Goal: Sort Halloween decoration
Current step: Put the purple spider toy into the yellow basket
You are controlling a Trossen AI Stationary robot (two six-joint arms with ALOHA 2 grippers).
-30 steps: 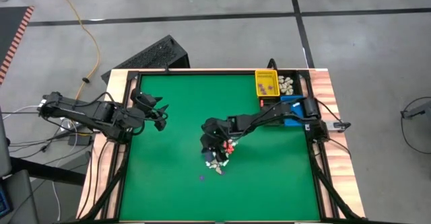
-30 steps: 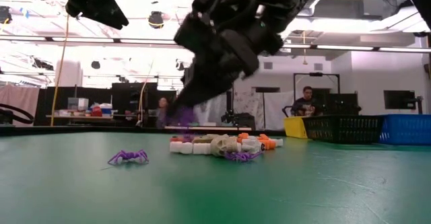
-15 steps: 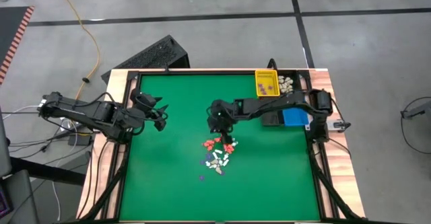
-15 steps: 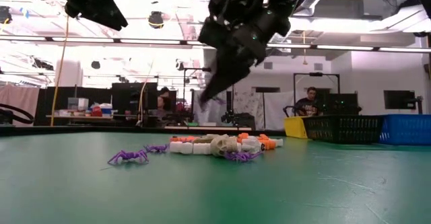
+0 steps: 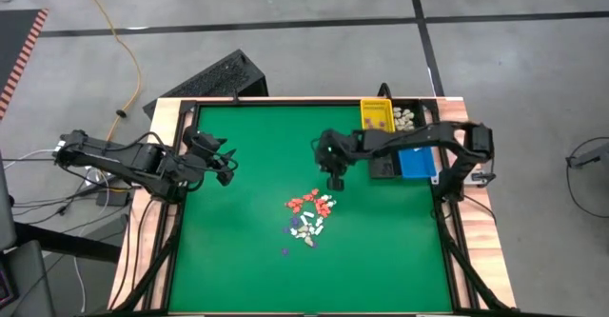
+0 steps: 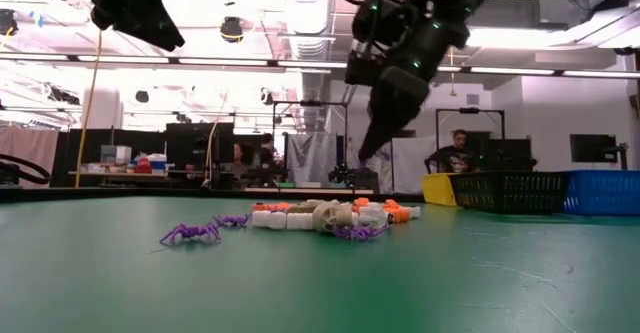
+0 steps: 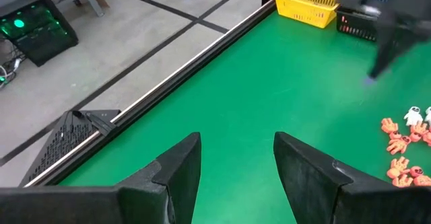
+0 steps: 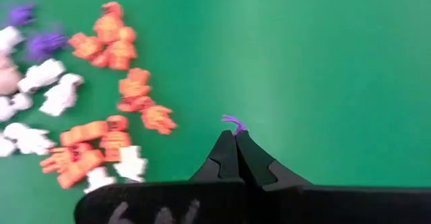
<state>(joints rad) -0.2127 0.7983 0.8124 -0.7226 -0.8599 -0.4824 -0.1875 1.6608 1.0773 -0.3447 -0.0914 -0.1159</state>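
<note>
Sorting is partly done: trinkets already sit in the yellow bin (image 5: 376,117), yet most of the Halloween decoration (image 5: 307,217) lies mid-bench. The right hand (image 8: 235,138) pinches a purple trinket (image 8: 234,122) above it; the left hand (image 7: 236,158) waits spread.

Orange, white and purple trinkets (image 5: 306,216) on green table (image 5: 238,241); yellow bin (image 5: 377,118)
</note>
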